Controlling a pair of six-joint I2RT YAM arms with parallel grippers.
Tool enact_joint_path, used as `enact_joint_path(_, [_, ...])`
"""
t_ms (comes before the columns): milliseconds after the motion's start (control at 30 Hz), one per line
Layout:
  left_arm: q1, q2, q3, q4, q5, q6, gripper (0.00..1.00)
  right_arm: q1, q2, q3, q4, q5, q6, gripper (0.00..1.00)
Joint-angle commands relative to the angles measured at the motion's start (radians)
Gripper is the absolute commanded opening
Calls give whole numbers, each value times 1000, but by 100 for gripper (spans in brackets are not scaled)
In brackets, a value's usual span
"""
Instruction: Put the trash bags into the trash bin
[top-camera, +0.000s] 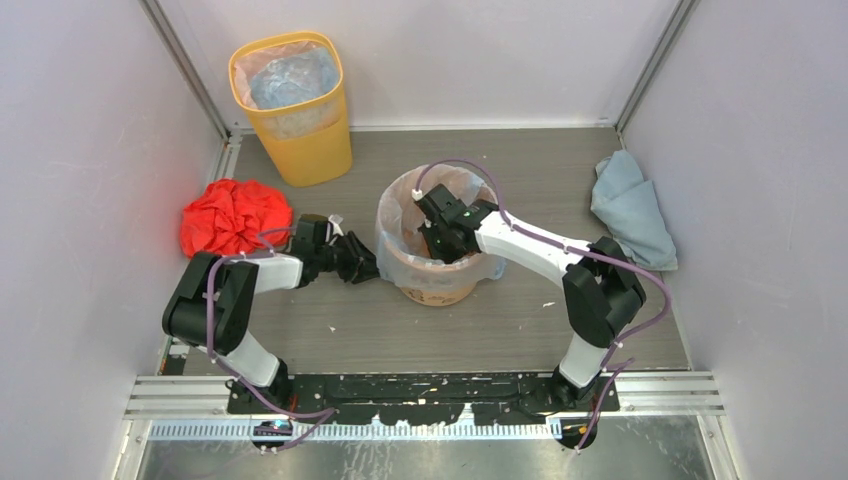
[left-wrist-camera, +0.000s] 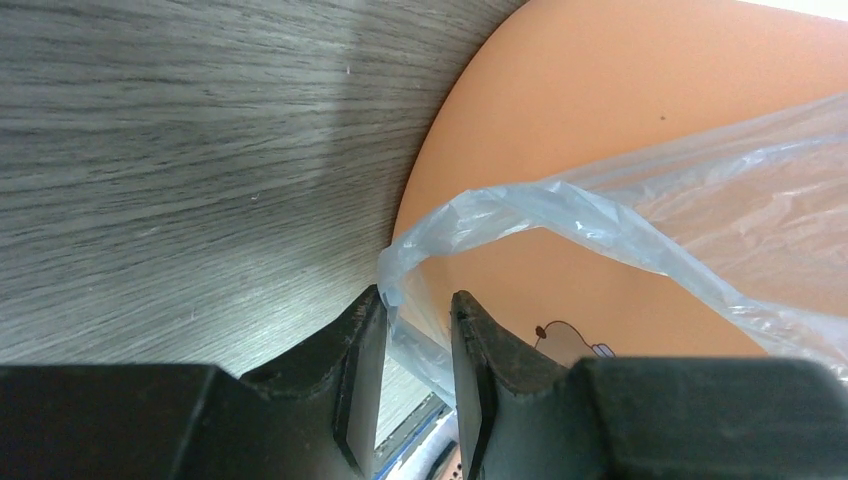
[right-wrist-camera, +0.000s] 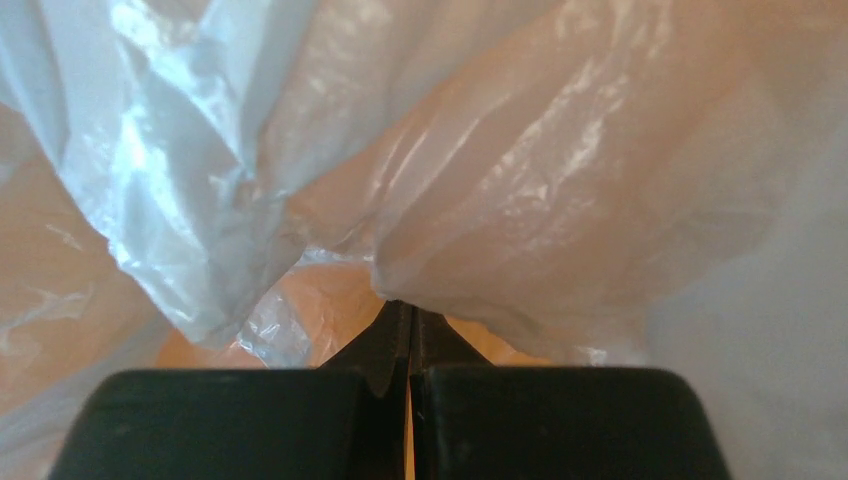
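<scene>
The orange trash bin (top-camera: 440, 288) stands mid-table, lined with a clear trash bag (top-camera: 393, 238) whose edge hangs over the rim. My left gripper (top-camera: 368, 268) is low at the bin's left side. In the left wrist view its jaws (left-wrist-camera: 415, 300) stand apart, with the loose bag edge (left-wrist-camera: 600, 215) running down between the fingers, next to the bin wall (left-wrist-camera: 600, 100) and its printed mark (left-wrist-camera: 570, 340). My right gripper (top-camera: 442, 248) reaches down inside the bin. It is shut (right-wrist-camera: 410, 305), its tips against a fold of the bag (right-wrist-camera: 480, 180).
A taller yellow bin (top-camera: 295, 120) with a bag inside stands at the back left. A crumpled red bundle (top-camera: 232, 215) lies behind my left arm. A blue-grey cloth (top-camera: 632, 208) lies at the right wall. White walls close in three sides.
</scene>
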Motion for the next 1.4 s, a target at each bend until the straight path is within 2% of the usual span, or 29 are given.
enact_joint_path(0, [-4, 8, 31, 76, 33, -21, 31, 8, 1, -24, 45, -10, 9, 1])
enact_joint_path(567, [-4, -60, 46, 58, 53, -37, 31, 8, 88, -41, 15, -6, 24, 1])
enact_joint_path(967, [-3, -109, 58, 33, 53, -40, 31, 8, 76, -22, -76, -3, 43, 1])
enact_joint_path(1367, [-3, -124, 61, 20, 52, -40, 30, 8, 119, 47, -184, -9, 48, 12])
